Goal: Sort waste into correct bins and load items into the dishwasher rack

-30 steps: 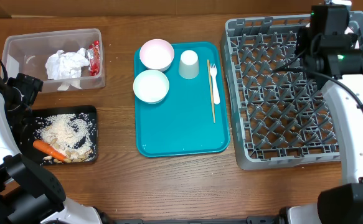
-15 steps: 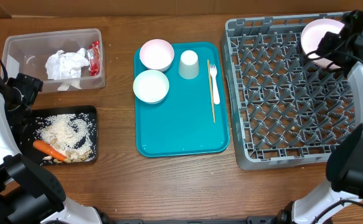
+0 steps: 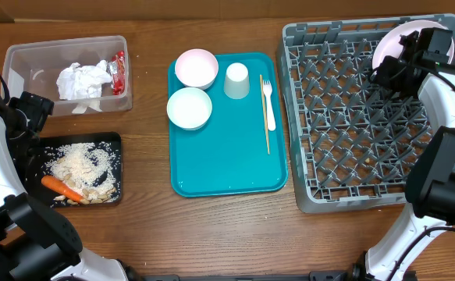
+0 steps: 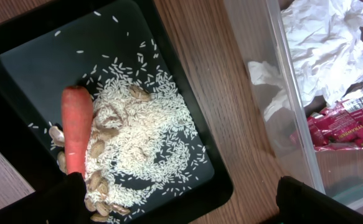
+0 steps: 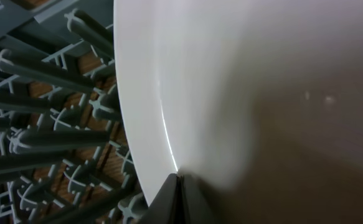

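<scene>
The round pale pink plate (image 3: 399, 40) (image 5: 231, 74) stands on edge among the pegs at the back right corner of the grey dishwasher rack (image 3: 360, 117) (image 5: 38, 68). My right gripper (image 3: 389, 72) (image 5: 178, 186) is shut, its tips pressed together against the plate's face. My left gripper (image 3: 26, 125) (image 4: 187, 208) hangs wide open over the back left corner of the black tray (image 3: 114, 140) (image 4: 38, 37), holding nothing. An orange carrot (image 3: 59, 187) (image 4: 76, 137) and rice scraps (image 3: 83, 162) (image 4: 144, 134) lie in that tray. The napkin (image 3: 83, 80) (image 4: 321, 43) and red wrapper (image 3: 119, 72) (image 4: 343, 121) lie in the clear tub (image 3: 24, 55) (image 4: 281, 93).
A teal tray (image 3: 227, 148) in the middle carries a pale pink bowl, a white bowl, a cup (image 3: 236, 80), a plastic fork (image 3: 268, 101) and a wooden stick (image 3: 264, 117). Bare wood separates the tub, the trays and the rack.
The right arm has come down over the rack to the plate at the back corner. The right jaws went from open to shut. The left arm has not moved.
</scene>
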### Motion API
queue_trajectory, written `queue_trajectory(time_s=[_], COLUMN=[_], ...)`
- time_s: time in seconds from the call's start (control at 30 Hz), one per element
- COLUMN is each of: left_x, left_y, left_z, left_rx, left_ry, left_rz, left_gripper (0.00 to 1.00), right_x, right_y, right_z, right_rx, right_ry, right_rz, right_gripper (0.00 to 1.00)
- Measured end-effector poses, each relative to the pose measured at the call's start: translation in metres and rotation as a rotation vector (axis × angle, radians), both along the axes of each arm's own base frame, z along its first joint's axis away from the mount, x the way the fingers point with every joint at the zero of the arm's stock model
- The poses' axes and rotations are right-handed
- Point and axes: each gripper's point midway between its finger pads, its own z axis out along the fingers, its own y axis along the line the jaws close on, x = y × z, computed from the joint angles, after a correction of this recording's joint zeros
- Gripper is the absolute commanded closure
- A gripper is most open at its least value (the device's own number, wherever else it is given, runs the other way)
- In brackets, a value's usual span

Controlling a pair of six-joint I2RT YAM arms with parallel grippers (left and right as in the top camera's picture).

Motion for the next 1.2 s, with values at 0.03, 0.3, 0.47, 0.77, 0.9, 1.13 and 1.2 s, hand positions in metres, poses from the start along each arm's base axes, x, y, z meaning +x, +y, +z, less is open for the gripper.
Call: queue_trajectory(time_s=[0.03,0.3,0.47,0.77,0.9,1.13,1.2], left_x=[0.0,0.0,0.0,0.0,0.0,0.0,0.0], left_y=[0.0,0.0,0.0,0.0,0.0,0.0,0.0], left_z=[0.0,0.0,0.0,0.0,0.0,0.0,0.0], left_rx=[0.0,0.0,0.0,-0.001,0.0,0.0,0.0], left_ry=[0.0,-0.001,-0.001,-0.001,-0.001,-0.001,-0.001], left_rz=[0.0,0.0,0.0,-0.001,0.0,0.0,0.0], left_gripper=[0.0,0.0,0.0,0.0,0.0,0.0,0.0], right_x=[-0.001,-0.01,-0.016,-0.022,-0.036,-0.04,-0.031], right_y=[0.0,0.003,0.023,0.097,0.16,0.272,0.303], right_z=[0.0,-0.007,-0.01,0.116,0.209,0.162,0.132], right_rx=[0.0,-0.098,-0.181,0.018,0.289,0.283,0.178], right_ry=[0.004,0.081,0.142,0.019,-0.204,-0.086,-0.055], right_rz=[0.0,-0.023,0.002,0.147,0.37,0.569,0.561], right_gripper=[0.96,0.96,0.96,0.0,0.0,0.0,0.0])
